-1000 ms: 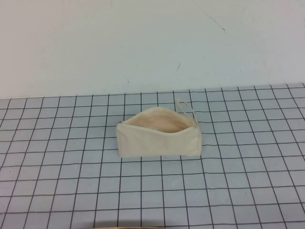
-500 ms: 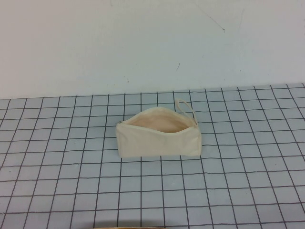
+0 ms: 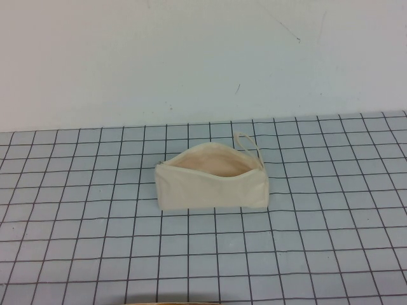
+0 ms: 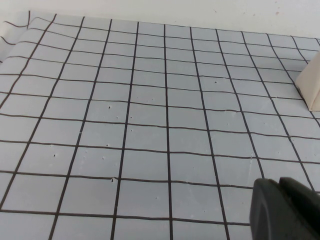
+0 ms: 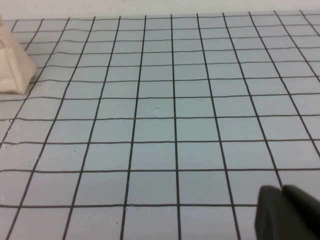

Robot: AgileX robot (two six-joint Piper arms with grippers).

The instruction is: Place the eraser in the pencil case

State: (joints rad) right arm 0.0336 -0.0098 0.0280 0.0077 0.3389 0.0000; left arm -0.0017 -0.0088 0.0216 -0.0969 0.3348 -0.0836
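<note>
The pencil case sits mid-table on the gridded mat, standing on its long edge with the zip mouth gaping upward, pale peach lining on show and the small pull loop sticking out at its far right corner. Nothing visible inside that opening from the high camera, and the eraser is nowhere to be seen in any view. Neither arm shows in the high view. Over on the left wrist camera, only a dark sliver of the left gripper pokes into the frame above bare mat, with one end of the pencil case just peeking in at the edge; whether those fingers are apart or together, cannot tell. Same story on the right wrist camera: a dark corner of the right gripper over empty grid squares, an end of the pencil case well off from it, and its opening impossible to judge.
</note>
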